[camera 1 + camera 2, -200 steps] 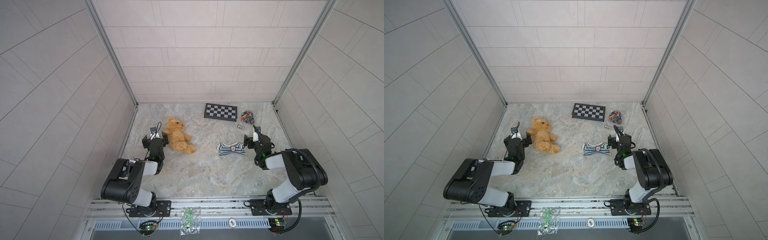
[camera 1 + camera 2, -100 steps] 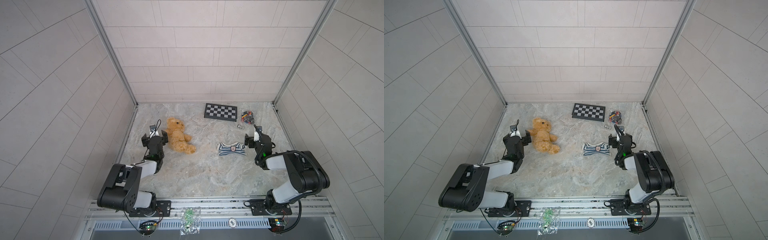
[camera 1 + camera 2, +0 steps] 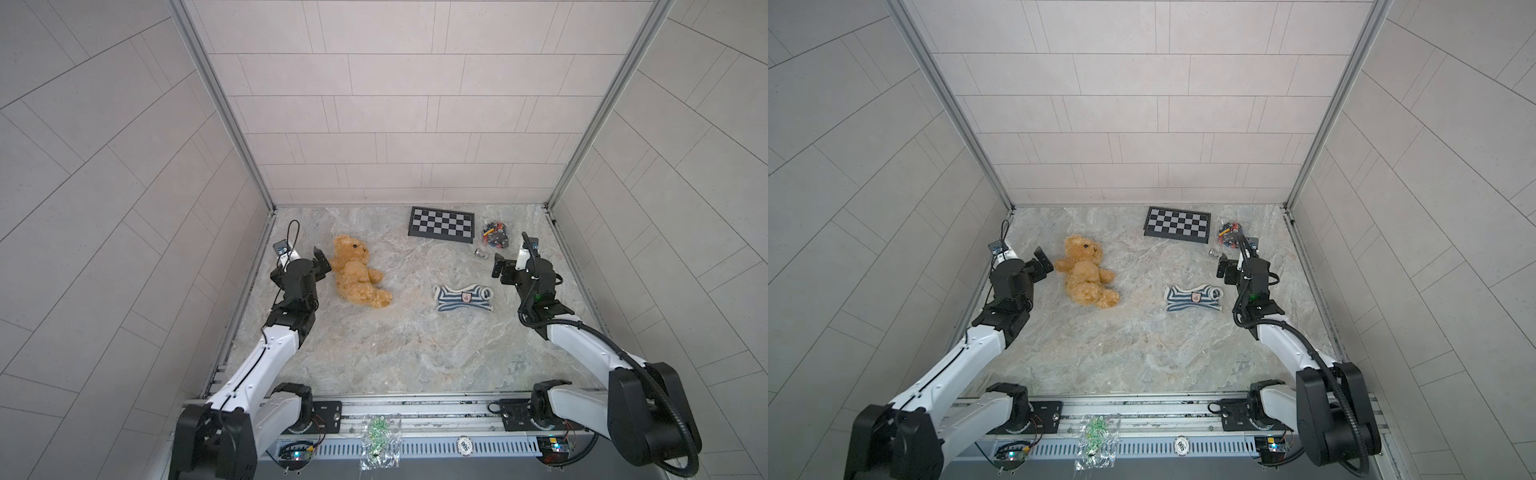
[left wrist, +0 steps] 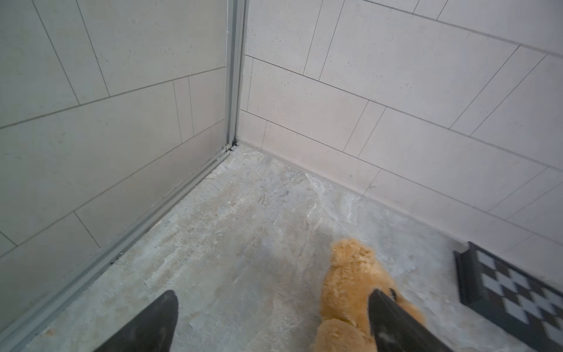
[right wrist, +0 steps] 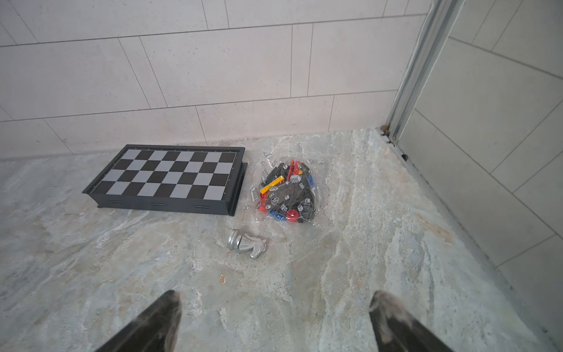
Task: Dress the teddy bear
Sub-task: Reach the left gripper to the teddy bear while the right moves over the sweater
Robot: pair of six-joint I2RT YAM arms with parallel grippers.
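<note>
Btwn teddy bear (image 3: 357,272) & R gripper (image 5: 275,295): sweater (image 3: 463,297); chessboard (image 3: 441,222) behind.

- Chest badge (image 3: 466,296) on the striped sweater (image 3: 448,300): a red-and-white crest, but any lettering is too small to read.
- Round sticker (image 3: 464,445) below the front rail (image 3: 415,409): dark marks on white, and I can't make them out.
- Clear bag of bricks (image 5: 286,192): printed brick icons, a star and a shield emblem, no words legible.
- So far, no readable text anywhere.
</note>
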